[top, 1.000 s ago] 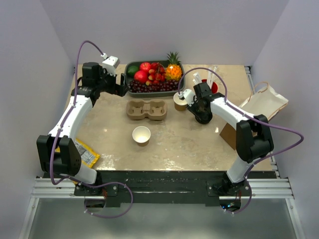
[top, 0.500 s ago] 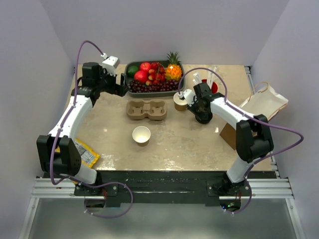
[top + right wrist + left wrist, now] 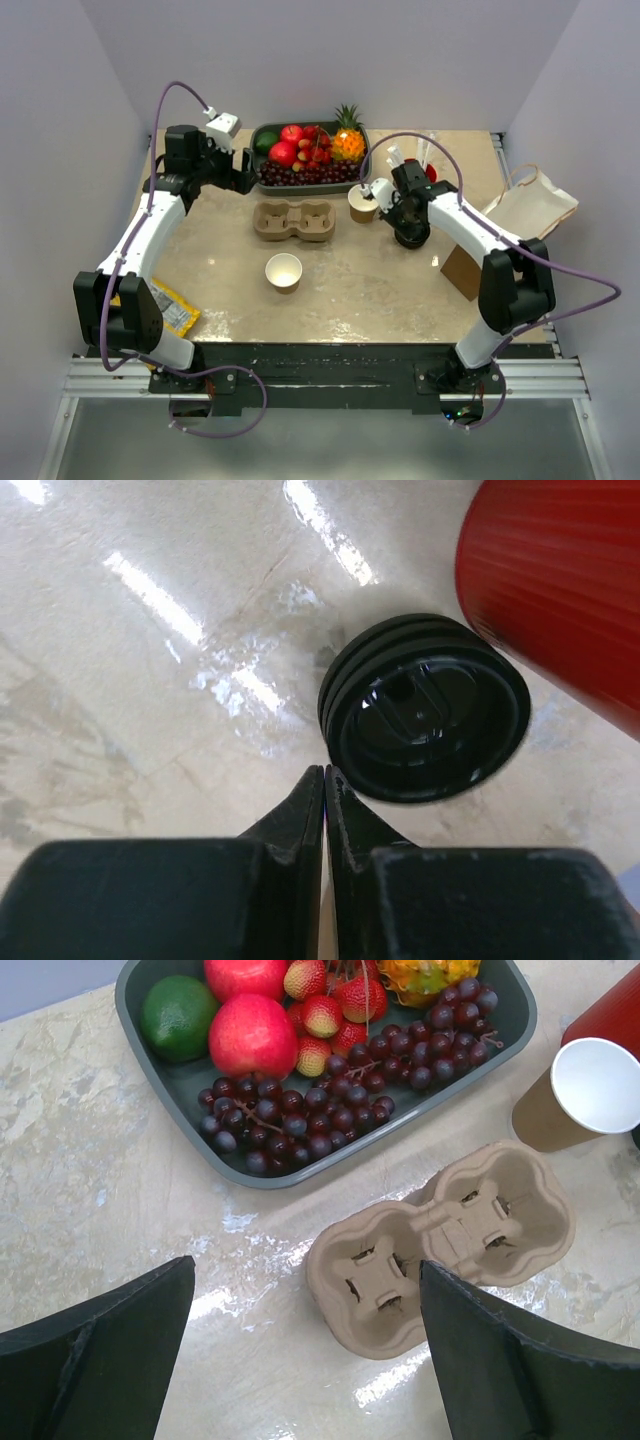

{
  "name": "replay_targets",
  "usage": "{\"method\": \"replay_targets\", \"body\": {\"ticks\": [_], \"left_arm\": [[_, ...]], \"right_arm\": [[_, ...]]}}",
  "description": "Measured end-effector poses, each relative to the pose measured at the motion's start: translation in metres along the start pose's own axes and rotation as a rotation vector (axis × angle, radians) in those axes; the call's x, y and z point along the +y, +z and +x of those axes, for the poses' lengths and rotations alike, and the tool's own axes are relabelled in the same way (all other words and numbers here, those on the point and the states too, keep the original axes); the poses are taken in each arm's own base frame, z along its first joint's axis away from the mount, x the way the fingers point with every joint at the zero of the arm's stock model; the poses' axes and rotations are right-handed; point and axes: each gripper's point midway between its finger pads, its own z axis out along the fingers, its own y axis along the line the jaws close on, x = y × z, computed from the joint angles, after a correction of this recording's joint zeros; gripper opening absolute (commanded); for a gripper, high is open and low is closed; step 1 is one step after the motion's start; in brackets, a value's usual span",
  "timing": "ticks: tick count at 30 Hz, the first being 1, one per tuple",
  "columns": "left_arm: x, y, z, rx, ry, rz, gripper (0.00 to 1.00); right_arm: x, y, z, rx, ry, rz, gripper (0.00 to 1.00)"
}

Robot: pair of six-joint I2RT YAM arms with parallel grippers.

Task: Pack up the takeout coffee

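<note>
Stack of black plastic lids (image 3: 425,705), round, glossy: lies on the surface (image 3: 120,680), off the cups, just beside the red cup (image 3: 560,580). Kraft cup (image 3: 362,205): upright, open-topped, between the cup carrier (image 3: 440,1245) and the right arm, not yet in the carrier. Second open cup (image 3: 284,271): stands alone, nearer the arm bases. Risk, judged: the stack sits low and slick, so a pinch may slip off its rim, and a sideways nudge could slide it into the red cup and upset that. Right end effector (image 3: 324,780): fingers pressed together, tips at the stack's near edge, nothing between them; whether they touch the rim cannot be told. Left end effector (image 3: 308,1290): spread wide above the carrier, holding nothing.
</note>
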Motion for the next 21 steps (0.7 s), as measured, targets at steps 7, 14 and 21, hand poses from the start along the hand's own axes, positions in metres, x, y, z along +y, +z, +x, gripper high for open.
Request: {"method": "replay_targets", "body": {"ticks": [7, 14, 21], "left_arm": [[-0.004, -0.001, -0.002, -0.009, 0.051, 0.029, 0.98], [-0.03, -0.018, -0.001, -0.047, 0.17, 0.127, 0.98], [-0.039, -0.022, -0.007, -0.071, 0.202, 0.144, 0.98]], "right_arm": [[-0.003, -0.062, -0.023, -0.116, -0.012, 0.004, 0.03], [0.003, -0.076, -0.03, -0.166, -0.024, -0.029, 0.31], [0.007, -0.036, -0.024, -0.086, 0.044, -0.06, 0.38]]}}
